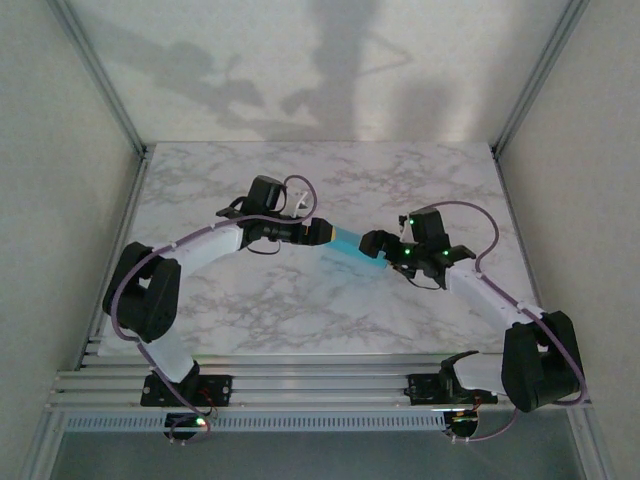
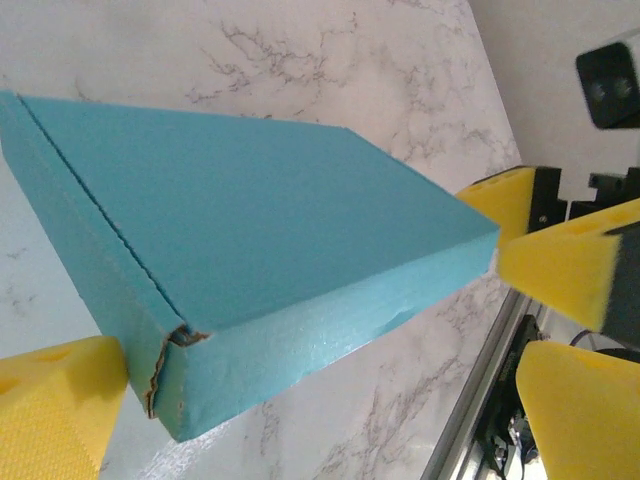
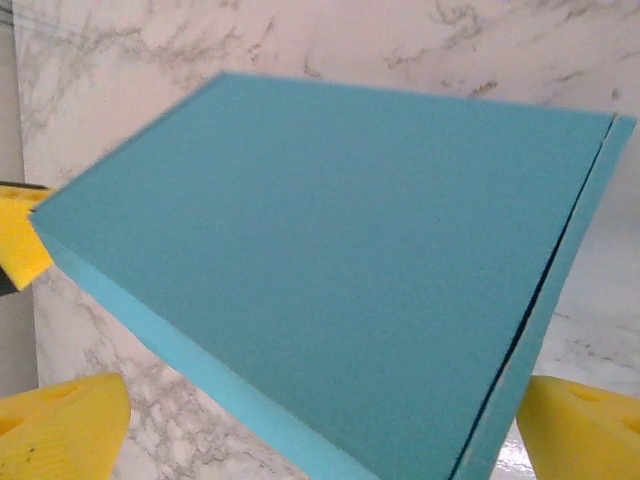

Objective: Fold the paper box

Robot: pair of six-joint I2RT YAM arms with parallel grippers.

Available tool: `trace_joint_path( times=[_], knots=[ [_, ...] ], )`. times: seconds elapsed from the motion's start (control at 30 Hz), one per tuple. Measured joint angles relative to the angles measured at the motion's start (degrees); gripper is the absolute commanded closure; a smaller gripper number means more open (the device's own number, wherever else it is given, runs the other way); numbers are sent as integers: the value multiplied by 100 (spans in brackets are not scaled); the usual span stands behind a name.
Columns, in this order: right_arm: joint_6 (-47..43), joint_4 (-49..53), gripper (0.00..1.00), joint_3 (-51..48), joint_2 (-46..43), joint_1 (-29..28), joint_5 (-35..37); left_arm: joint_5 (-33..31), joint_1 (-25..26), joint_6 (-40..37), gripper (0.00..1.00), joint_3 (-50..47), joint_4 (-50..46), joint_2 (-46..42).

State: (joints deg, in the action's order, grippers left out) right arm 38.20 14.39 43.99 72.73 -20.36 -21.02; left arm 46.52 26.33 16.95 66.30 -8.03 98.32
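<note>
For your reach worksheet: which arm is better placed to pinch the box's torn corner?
Probably left: the paper box has its torn corner beside the left gripper; the right gripper sits at the far end.

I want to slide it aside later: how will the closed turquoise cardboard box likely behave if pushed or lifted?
The turquoise cardboard box probably feels light: thin walls, apparently hollow. Its flat wide faces suggest it would slide on the marble table rather than roll. The torn corner hints it crushes or tears easily under a hard squeeze.
</note>
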Motion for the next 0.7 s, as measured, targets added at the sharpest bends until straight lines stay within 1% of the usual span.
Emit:
trace_joint_path(
  times=[0.27,0.7],
  knots=[
    [-166,229,1,407,28,280,-168,2,22,157,1,2,2,0],
    [-334,365,1,859,518,466,-271,-173,22,461,1,444,-63,66]
  ],
)
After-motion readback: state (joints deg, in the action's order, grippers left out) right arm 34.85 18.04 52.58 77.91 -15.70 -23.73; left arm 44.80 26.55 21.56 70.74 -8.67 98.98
